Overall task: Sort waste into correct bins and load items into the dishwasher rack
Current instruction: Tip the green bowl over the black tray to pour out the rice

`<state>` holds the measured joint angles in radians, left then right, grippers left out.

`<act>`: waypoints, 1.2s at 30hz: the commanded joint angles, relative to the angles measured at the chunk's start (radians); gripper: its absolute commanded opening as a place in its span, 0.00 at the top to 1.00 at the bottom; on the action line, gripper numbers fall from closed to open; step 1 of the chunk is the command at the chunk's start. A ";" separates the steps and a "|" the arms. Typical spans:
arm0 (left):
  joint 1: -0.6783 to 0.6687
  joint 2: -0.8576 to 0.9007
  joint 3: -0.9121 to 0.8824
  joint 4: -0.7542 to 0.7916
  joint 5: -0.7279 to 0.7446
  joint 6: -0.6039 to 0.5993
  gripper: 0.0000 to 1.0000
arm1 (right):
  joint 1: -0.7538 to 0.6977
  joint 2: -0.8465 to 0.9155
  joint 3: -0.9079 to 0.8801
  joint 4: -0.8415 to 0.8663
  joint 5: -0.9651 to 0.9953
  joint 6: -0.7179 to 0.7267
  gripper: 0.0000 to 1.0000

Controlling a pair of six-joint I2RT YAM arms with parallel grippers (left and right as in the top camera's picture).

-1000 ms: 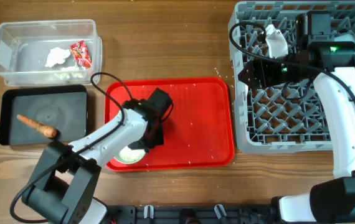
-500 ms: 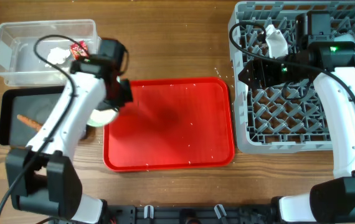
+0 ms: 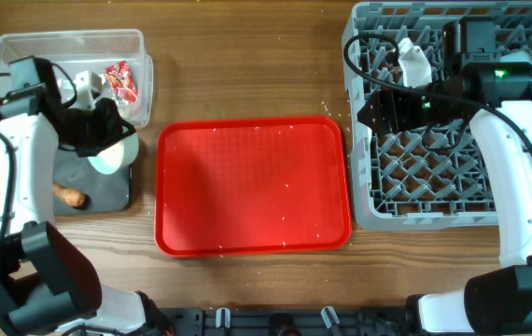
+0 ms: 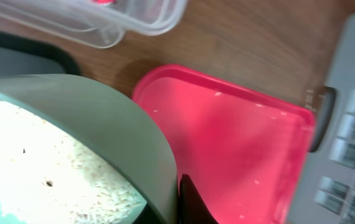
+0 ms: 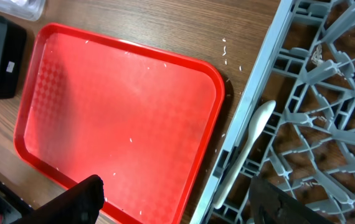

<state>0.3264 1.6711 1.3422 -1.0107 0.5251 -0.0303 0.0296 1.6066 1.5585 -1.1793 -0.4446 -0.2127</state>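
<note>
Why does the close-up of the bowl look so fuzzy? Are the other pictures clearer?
Left wrist view: the pale green bowl of rice sits so close that it blurs, and the red tray behind looks smeared. Overhead view: sharp, evenly lit. Right wrist view: crisp, with a pale sheen on the tray.

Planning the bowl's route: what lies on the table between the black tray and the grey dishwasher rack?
The red serving tray fills the stretch between the black tray and the grey dishwasher rack, as the overhead view shows.
</note>
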 commanded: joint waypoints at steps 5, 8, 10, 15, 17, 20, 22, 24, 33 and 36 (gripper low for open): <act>0.115 0.038 -0.076 0.024 0.241 0.158 0.96 | 0.002 0.013 -0.003 -0.018 0.031 0.006 0.23; 0.188 0.052 -0.127 0.059 0.394 0.200 0.96 | 0.002 0.013 -0.003 -0.020 0.035 0.005 0.23; 0.225 0.065 -0.146 0.058 0.492 0.241 0.96 | 0.002 0.013 -0.003 -0.025 0.035 0.005 0.23; 0.281 0.100 -0.167 0.061 0.609 0.294 0.96 | 0.002 0.013 -0.003 -0.042 0.036 0.005 0.24; 0.308 0.110 -0.196 0.069 0.646 0.316 0.96 | 0.002 0.013 -0.003 -0.045 0.065 0.005 0.24; 0.364 0.114 -0.248 0.105 0.724 0.315 0.96 | 0.002 0.013 -0.003 -0.046 0.065 0.006 0.24; 0.413 0.114 -0.262 0.107 0.776 0.315 0.96 | 0.002 0.013 -0.003 -0.051 0.065 0.006 0.24; 0.463 0.114 -0.262 0.107 0.828 0.315 0.96 | 0.002 0.013 -0.003 -0.056 0.065 0.005 0.24; 0.509 0.114 -0.264 0.115 0.847 0.315 0.96 | 0.002 0.013 -0.003 -0.065 0.065 0.006 0.24; 0.509 0.114 -0.264 0.121 0.847 0.314 0.96 | 0.002 0.013 -0.003 -0.064 0.066 0.006 0.24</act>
<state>0.8379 1.7771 1.0843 -0.8932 1.3342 0.2607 0.0296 1.6066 1.5585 -1.2419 -0.3908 -0.2127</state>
